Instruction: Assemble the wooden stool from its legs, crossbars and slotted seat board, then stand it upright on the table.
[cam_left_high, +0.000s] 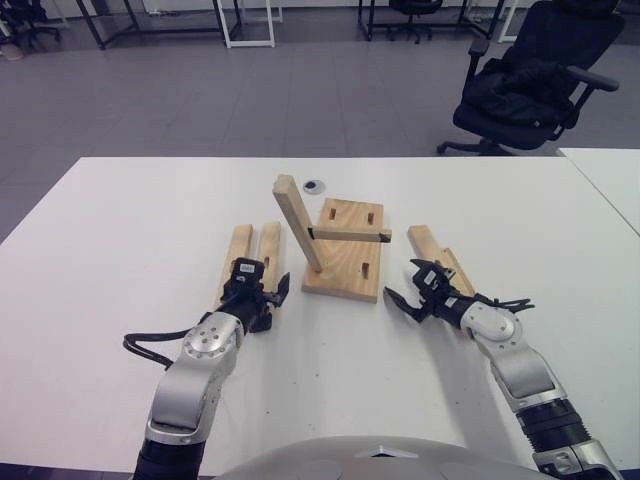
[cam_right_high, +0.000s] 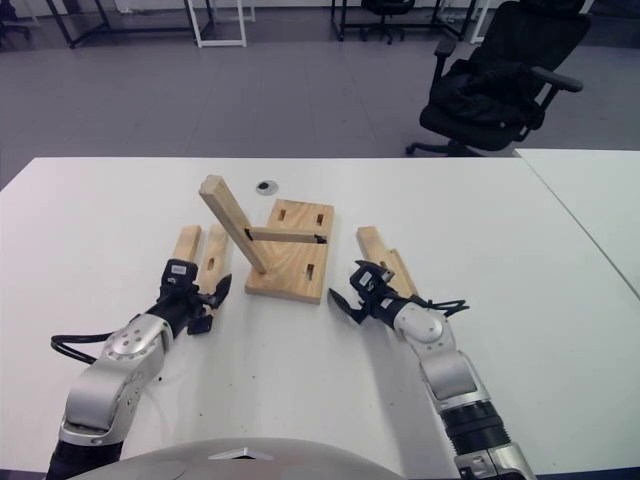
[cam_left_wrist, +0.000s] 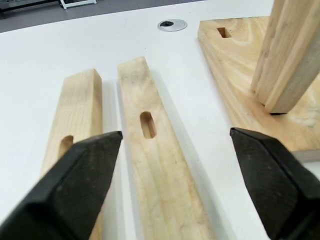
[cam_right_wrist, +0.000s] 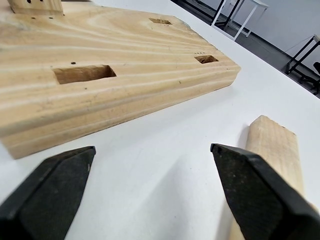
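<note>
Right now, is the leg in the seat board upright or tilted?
Tilted. The leg leans left, its top well aside of its foot on the seat board.

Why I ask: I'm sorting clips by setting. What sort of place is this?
Most likely an office or lab workroom: a broad white table, a black swivel office chair on the grey floor behind it, and more metal-framed desks farther back.
</note>
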